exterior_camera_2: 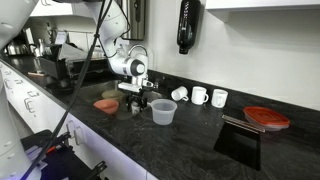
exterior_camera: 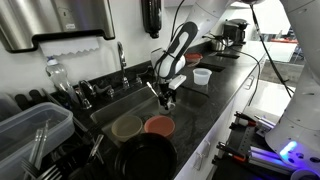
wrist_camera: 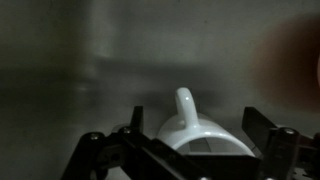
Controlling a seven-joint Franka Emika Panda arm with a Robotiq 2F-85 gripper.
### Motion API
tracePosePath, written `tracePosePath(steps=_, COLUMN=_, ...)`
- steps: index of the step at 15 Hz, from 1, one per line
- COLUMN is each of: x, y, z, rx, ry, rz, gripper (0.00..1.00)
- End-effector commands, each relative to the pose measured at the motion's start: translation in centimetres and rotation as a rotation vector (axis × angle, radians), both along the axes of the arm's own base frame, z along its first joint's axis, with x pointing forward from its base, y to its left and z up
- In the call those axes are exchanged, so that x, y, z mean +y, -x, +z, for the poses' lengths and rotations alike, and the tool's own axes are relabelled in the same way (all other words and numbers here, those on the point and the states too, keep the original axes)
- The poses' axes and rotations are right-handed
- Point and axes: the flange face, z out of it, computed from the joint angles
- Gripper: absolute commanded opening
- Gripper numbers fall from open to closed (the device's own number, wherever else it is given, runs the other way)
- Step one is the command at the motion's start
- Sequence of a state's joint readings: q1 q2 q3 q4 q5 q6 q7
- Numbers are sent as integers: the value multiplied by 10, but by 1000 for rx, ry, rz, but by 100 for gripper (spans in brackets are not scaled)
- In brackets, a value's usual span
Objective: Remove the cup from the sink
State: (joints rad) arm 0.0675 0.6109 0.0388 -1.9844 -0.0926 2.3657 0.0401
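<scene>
The white ceramic cup with a loop handle (wrist_camera: 200, 135) lies inside the steel sink (exterior_camera: 110, 112), which is recessed in the dark worktop (exterior_camera: 228, 78) between its back and front edges. The cup sits directly under the hand (wrist_camera: 193, 115). The hand is spread; its fingers (wrist_camera: 257, 128) flank the cup body without visibly touching it. We judge the cup rigid, light, glazed, slippery and breakable. We recommend closing across the body beside the handle with moderate force, then lifting straight up, clear of the sink wall.
</scene>
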Motion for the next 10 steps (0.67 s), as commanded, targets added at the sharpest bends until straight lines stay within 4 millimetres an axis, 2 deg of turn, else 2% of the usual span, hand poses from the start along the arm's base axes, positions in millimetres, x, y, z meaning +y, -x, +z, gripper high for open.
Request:
tracePosePath(steps=1, x=0, y=-3, z=-4, rx=3, ry=-15, rz=14, gripper=100)
tracePosePath(steps=3, x=-2, y=-5, z=-3, rx=-2, ry=-18, rz=10, gripper=74)
tracePosePath(steps=10, x=-2, y=-9, z=0, rx=-12, ry=-20, rz=11, gripper=23)
